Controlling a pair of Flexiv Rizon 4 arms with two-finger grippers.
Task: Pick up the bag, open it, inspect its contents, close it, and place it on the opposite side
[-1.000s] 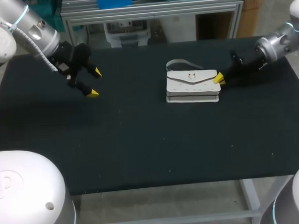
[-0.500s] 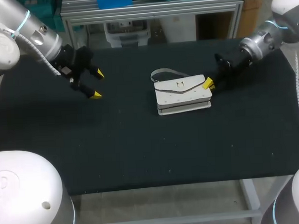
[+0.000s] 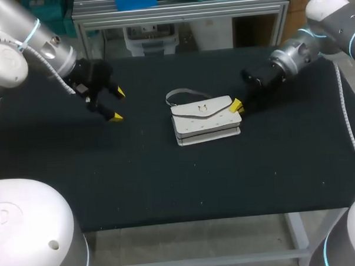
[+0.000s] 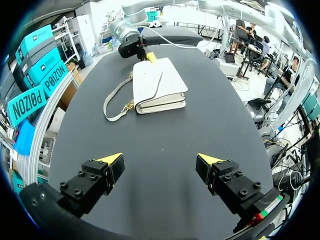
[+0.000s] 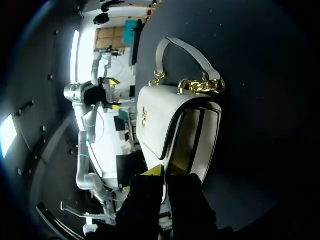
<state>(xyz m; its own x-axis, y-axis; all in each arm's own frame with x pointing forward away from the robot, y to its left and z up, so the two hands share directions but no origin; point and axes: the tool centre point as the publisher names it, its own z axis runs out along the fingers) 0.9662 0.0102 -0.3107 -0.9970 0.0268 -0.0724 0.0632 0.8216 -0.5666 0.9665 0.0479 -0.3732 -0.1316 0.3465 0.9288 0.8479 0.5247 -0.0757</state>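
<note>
Right end effector [image 3: 236, 105] pinches the white bag [image 3: 205, 121] at its right end; left end effector [image 3: 117, 104] spread.

Even light, soft shadow beside bag [image 3: 205, 120]; rt wrist view dim.

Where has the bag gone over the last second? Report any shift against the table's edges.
Yes. The bag has slid toward the left side of the table and slightly nearer its front edge, with the right gripper at its end.
</note>
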